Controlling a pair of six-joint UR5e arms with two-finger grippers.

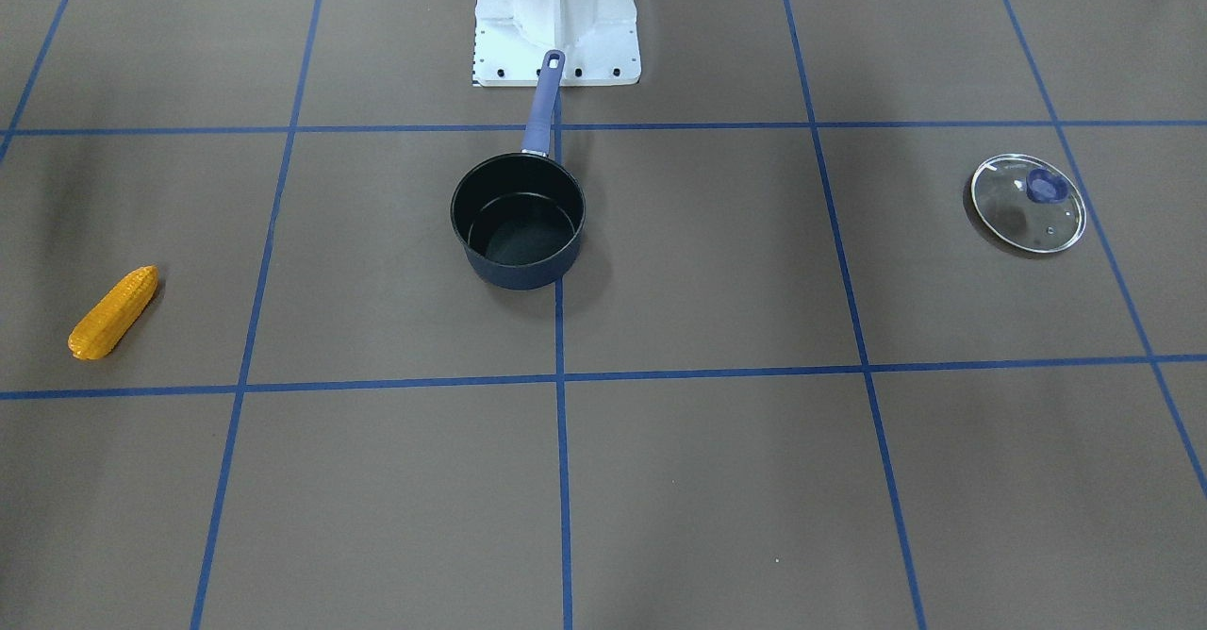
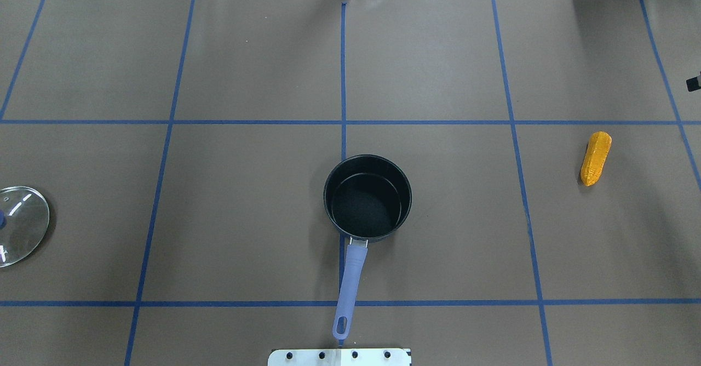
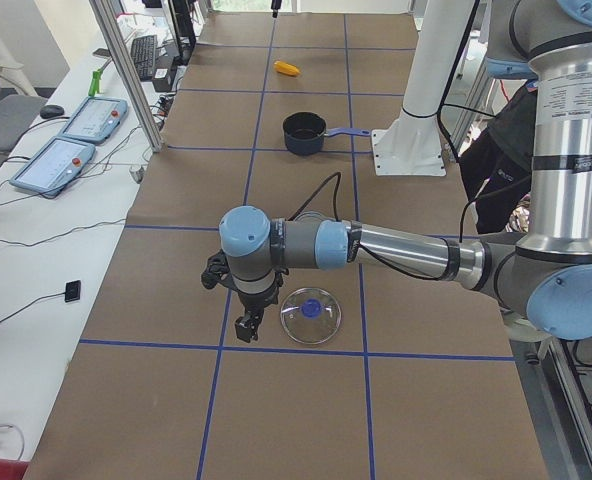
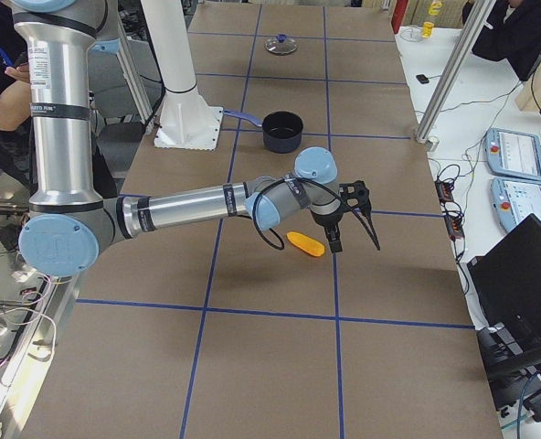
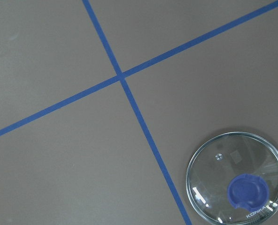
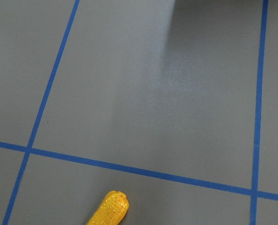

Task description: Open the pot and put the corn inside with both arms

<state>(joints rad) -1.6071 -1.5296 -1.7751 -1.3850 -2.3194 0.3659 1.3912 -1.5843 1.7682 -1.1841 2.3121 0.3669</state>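
Observation:
The pot [image 1: 517, 220] stands open and empty at the table's middle, its purple-blue handle [image 2: 349, 286] pointing toward the robot base. The corn [image 2: 596, 158] lies on the table far to the robot's right, also in the right wrist view [image 6: 108, 209]. The left gripper [image 3: 244, 325] hangs well above the table beside the glass lid [image 3: 310, 315]. The right gripper [image 4: 353, 240] hangs just beyond the corn [image 4: 305, 244], not touching it. Both grippers show only in the side views, so I cannot tell whether they are open or shut.
The glass lid with blue knob [image 1: 1028, 203] lies flat on the table far to the robot's left, also in the left wrist view [image 5: 236, 183]. The white base block [image 1: 556, 17] stands behind the pot handle. Blue tape lines grid the brown table.

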